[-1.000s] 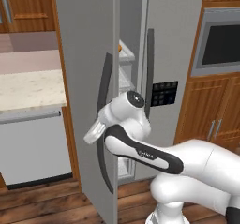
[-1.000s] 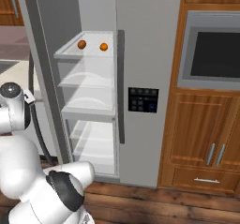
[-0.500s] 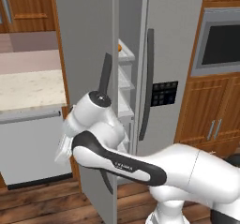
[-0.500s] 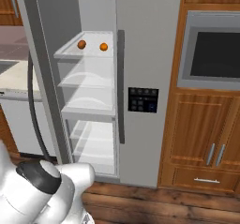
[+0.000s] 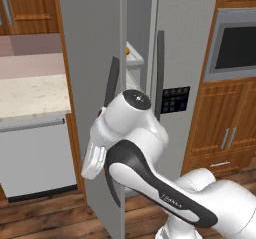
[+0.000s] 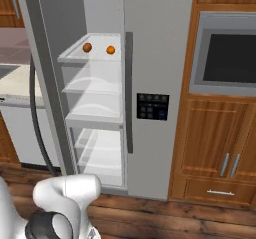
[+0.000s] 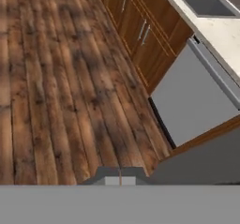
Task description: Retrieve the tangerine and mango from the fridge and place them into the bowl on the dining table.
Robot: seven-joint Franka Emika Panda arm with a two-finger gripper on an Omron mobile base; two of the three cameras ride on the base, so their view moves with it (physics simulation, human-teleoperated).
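Observation:
The fridge (image 6: pixel 155 58) stands with its left door (image 5: pixel 90 58) swung open, showing white shelves. Two small orange fruits lie on the top shelf, one on the left (image 6: pixel 87 47) and one on the right (image 6: pixel 110 50). I cannot tell which is the tangerine and which the mango. An orange speck (image 5: pixel 128 50) shows through the door gap. My arm (image 5: pixel 135 133) is folded low in front of the open door, its hand turned down and to the left. The gripper (image 7: pixel 119 180) is shut on nothing and points at the wooden floor. The bowl and dining table are out of view.
A white appliance (image 5: pixel 35 153) sits under a beige counter (image 5: pixel 30 93) left of the fridge. The counter holds a sink (image 7: pixel 206 3). A built-in oven (image 6: pixel 225 53) and wooden cabinets (image 6: pixel 215 153) stand to the right. Wood floor (image 7: pixel 56 78) stretches below the hand.
The arm has swung down and to the left, away from the door handle. In the right base view it has dropped low. The fruits and the door have not moved.

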